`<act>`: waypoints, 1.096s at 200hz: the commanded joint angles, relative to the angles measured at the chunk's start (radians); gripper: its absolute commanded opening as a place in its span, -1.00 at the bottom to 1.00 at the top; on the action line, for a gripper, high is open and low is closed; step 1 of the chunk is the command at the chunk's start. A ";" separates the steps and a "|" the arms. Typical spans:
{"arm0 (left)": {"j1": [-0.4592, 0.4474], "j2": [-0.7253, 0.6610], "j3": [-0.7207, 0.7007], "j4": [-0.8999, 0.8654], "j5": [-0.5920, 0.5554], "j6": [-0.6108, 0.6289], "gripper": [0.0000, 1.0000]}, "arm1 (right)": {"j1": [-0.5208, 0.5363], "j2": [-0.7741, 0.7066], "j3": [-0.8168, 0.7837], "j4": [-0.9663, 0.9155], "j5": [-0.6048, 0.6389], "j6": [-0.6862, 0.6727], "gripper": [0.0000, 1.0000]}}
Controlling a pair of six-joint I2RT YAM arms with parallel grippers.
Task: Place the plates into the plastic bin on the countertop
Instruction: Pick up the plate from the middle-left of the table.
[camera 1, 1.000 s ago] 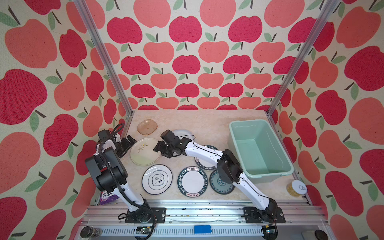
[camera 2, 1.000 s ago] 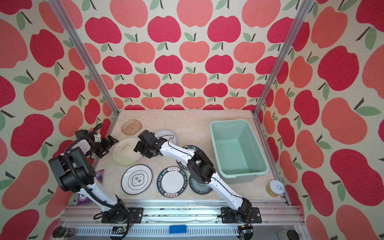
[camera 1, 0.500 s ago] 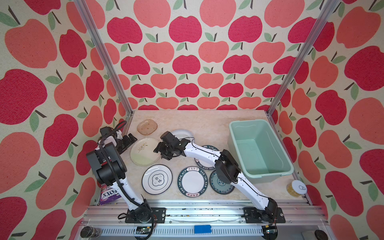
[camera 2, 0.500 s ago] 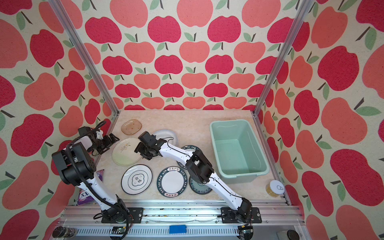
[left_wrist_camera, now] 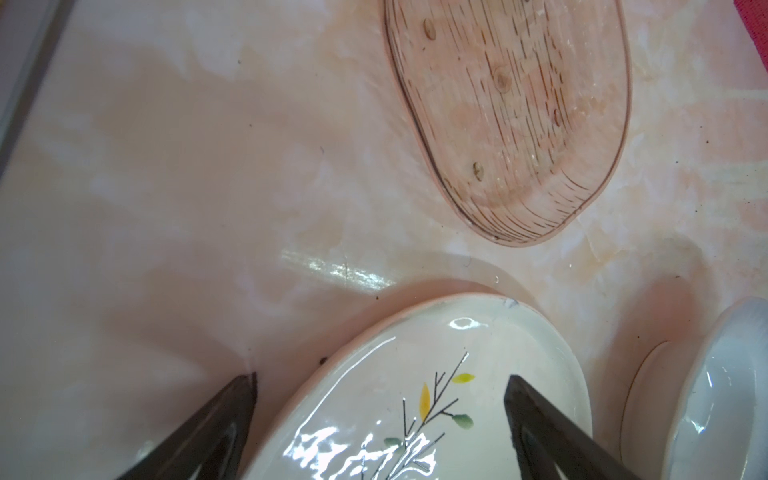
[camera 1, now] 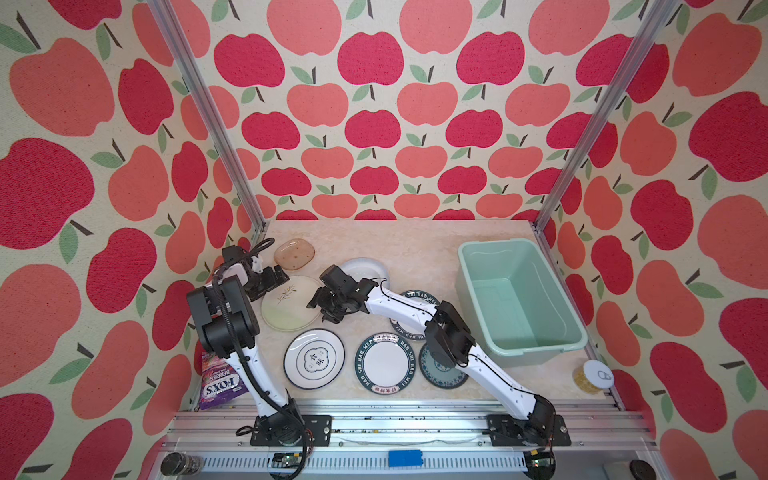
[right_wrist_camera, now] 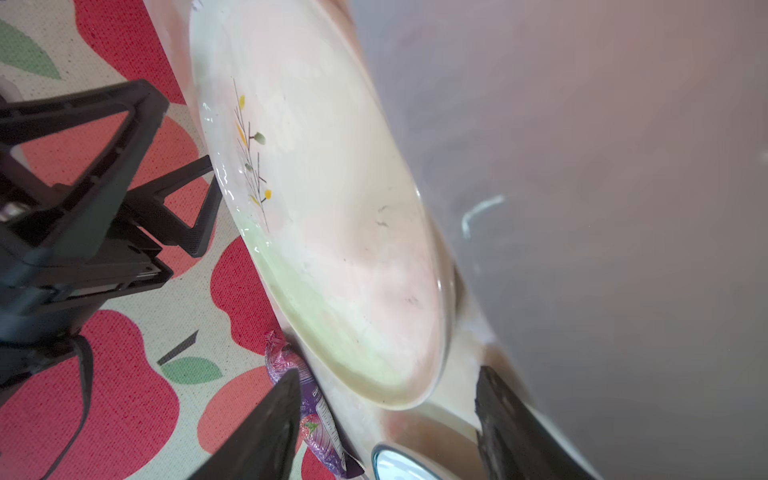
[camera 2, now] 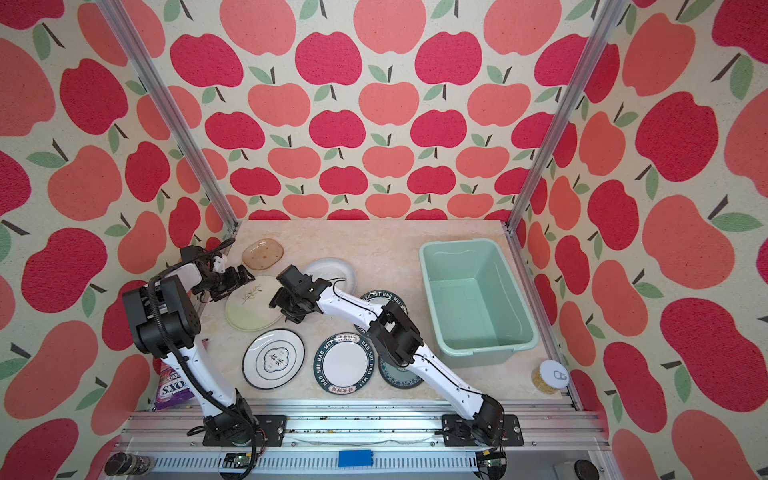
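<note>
- Beige marble-patterned tabletop (camera 1: 415, 245): carries everything.
- Pale mint-green rectangular plastic bin (camera 1: 511, 307): right side of the tabletop, upright with its opening up. Long axis runs front to back.
- All seven plates lie flat, face up, on the tabletop left of the bin.
- Cream round plate with a sprig motif (camera 1: 291, 307): left of centre, between the two arms, with the sprig toward the left arm.
- White round plate with a dark-green lettered rim (camera 1: 385, 362): front centre. Its twin (camera 1: 411, 296) sits behind it, partly under the right arm.
- White black-rimmed plate with a centre emblem (camera 1: 314, 359): front, just left of the lettered one.
- Teal patterned plate (camera 1: 442, 374): front, partly under the right arm.
- Opaque white plate (camera 1: 365, 270): behind the right wrist.
- Amber translucent oblong plate (camera 1: 294, 254): back left, long axis roughly left-right.
- Left fingers (left_wrist_camera: 232, 399): spread wide across the cream plate's rim, gripping nothing.
- Right fingers (right_wrist_camera: 274, 415): partly open, with the plate's opposite edge in the gap. No clamp visible.
- Purple candy bag (camera 1: 220, 384): front-left corner.
- Small pull-tab can (camera 1: 592, 376): front-right corner.
</note>
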 commanded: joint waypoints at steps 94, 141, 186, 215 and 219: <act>0.030 -0.006 -0.109 -0.093 0.171 0.024 0.88 | -0.014 0.137 0.184 0.019 -0.019 0.002 0.35; 0.027 -0.004 -0.122 -0.090 0.201 0.015 0.87 | -0.020 0.137 0.201 0.062 0.012 -0.065 0.31; 0.028 -0.014 -0.137 -0.094 0.250 0.014 0.86 | -0.025 0.128 0.205 0.128 0.023 -0.157 0.32; 0.028 -0.039 -0.170 -0.086 0.263 0.007 0.85 | -0.034 0.142 0.203 0.161 0.015 -0.158 0.31; 0.028 -0.041 -0.173 -0.086 0.265 0.006 0.85 | -0.034 0.146 0.203 0.167 0.012 -0.154 0.30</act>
